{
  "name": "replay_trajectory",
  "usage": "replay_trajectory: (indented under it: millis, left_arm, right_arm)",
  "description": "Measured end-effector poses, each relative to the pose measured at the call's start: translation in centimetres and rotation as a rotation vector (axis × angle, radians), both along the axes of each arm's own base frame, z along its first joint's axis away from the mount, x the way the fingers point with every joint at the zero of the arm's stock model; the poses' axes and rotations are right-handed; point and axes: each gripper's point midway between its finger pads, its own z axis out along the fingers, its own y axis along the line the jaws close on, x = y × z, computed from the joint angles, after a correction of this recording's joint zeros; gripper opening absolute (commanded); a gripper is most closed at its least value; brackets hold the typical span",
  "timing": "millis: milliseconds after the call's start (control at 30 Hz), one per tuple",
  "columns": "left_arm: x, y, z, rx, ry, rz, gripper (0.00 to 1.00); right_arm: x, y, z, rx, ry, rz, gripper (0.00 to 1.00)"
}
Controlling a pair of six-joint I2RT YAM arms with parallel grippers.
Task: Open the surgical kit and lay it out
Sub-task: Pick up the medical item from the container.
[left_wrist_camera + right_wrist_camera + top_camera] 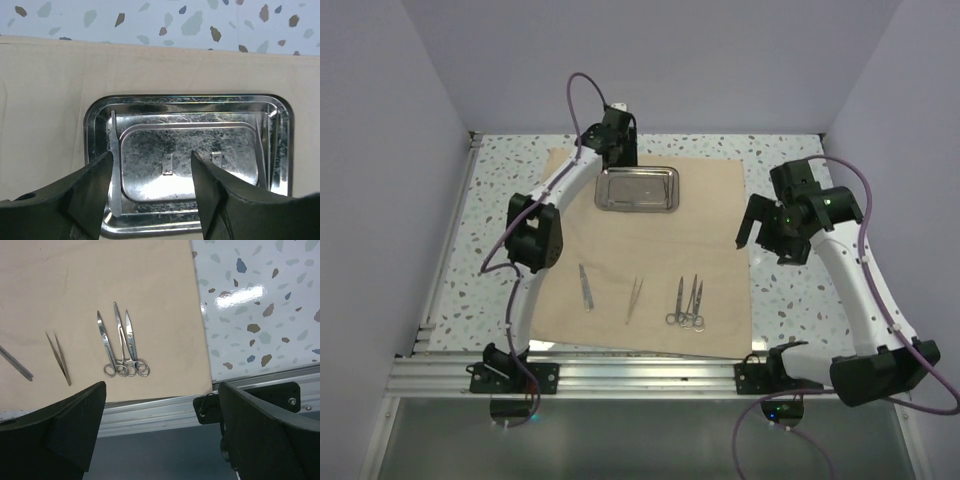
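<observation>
The tan cloth point(650, 250) lies spread flat on the table. The steel tray point(637, 189) sits on its far part. A scalpel point(586, 288), tweezers point(634, 299) and three ring-handled scissor-like tools lie in a row on its near part. My left gripper point(618, 158) hangs open and empty just above the tray's far edge; in the left wrist view the gripper point(151, 157) frames the tray point(280, 150). My right gripper point(745, 235) is open and empty at the cloth's right edge. The right wrist view shows the gripper point(162, 385), the scissors point(122, 347), tweezers point(59, 357) and scalpel point(15, 362).
A thin bright strip point(115, 165) runs along the tray's left inner wall; I cannot tell whether it is an instrument or a reflection. An aluminium rail point(640, 375) edges the table's near side. Grey walls enclose the speckled table point(790, 300).
</observation>
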Motion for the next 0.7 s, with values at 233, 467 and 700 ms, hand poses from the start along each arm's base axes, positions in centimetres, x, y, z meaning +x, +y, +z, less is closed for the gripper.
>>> replay_trajectory:
  millis: [233,467,700]
  left_arm:
    - [1.2,1.0,-7.0,-0.006,0.102,-0.034,0.61]
    - [2.4,2.1,-7.5,-0.033,0.096,-0.024,0.60]
    - [3.3,1.9,-6.9,-0.052,0.062,-0.026,0.57]
  right_arm:
    - [1.6,0.3,-1.3,-0.013,0.055,-0.021,0.98]
    - [2.6,0.6,-2.5,-0.023,0.103,-0.028,0.98]
    - [3.9,0.8,-2.6,-0.025,0.102,-0.029,0.98]
